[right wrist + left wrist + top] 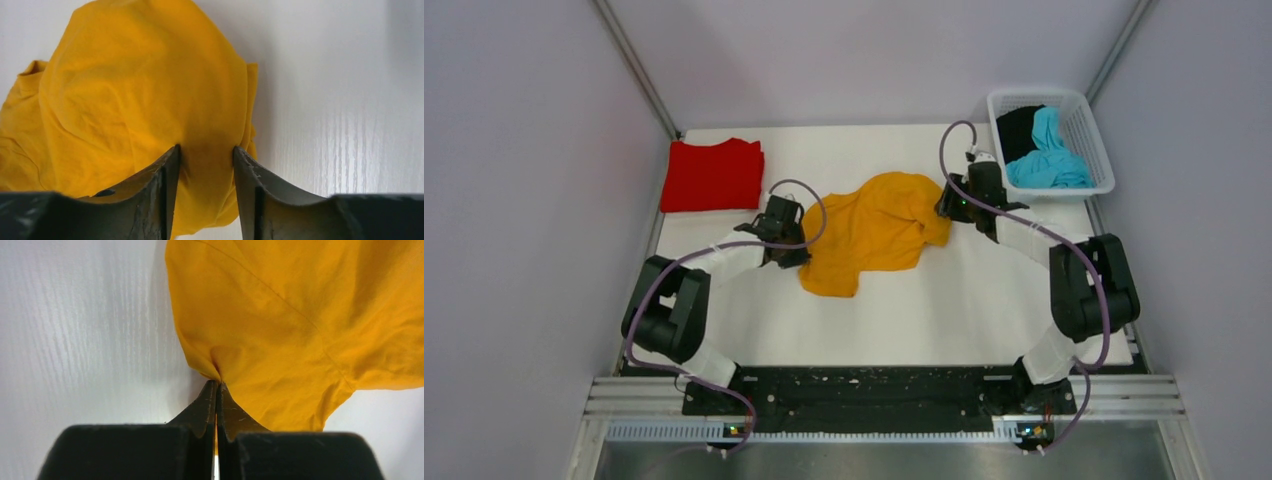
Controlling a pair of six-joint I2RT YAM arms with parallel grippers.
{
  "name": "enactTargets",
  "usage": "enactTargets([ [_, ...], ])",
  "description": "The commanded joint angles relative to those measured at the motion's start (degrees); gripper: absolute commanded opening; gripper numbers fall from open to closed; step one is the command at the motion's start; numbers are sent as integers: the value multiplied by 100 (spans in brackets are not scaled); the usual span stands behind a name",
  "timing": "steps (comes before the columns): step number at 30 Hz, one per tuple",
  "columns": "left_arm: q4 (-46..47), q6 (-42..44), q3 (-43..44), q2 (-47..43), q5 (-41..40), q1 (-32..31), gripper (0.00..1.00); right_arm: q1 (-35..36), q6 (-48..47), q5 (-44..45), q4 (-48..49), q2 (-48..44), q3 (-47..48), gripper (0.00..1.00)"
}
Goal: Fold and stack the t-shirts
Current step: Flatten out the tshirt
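The orange-yellow tee (879,230) lies crumpled and unfolded near ctr of the tabletop (924,310), a bit toward the far edge. L gripper (217,385) is at the tee's left edge, jaws pressed together w/ a small pinch of orange cloth nipped at the tips; fabric puckers into that pinch. R gripper (206,150) is at the tee's far-right edge, jaws apart, a ridge of cloth in the gap btwn them, both tips touching fabric, not clamped. The red tee (712,175) lies folded flat at the far-left corner, well apart from the orange one. White mesh basket (1096,150) sits at the far-right corner, near the R wrist. Inside: cyan-blue tee (1049,155) bunched up, black tee (1019,128) partly under it on the basket's left side.
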Motion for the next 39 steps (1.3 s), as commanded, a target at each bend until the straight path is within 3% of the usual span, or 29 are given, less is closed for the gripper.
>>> enactTargets([
  [1, -17, 1, 247, -224, -372, -24, 0, -1, -38, -367, 330, 265, 320, 37],
  [5, -24, -25, 322, -325, -596, -13, 0, -1, -111, -376, 347, 119, 329, 0],
  [9, -192, 127, 647, -488, -1020, -12, 0, 0, -313, -211, 287, -307, 408, 0],
  [15, -437, 748, 1577, -1139, -2352, 45, 0, -1, -1007, 717, -255, -1430, 982, 0],
  [20, 249, 1433, 1946, -2169, -2972, 64, 0, -1, -1393, 881, -666, -2267, 1691, 0],
  [28, 1020, 2458, 2598, -3431, -2933, 67, 0, -1, -1812, 404, -1418, -3002, 3121, 0],
  [39, 1429, 2695, 2635, -4737, -1504, 62, 0, -4, -1879, -888, -2095, -3728, 4143, 0],
])
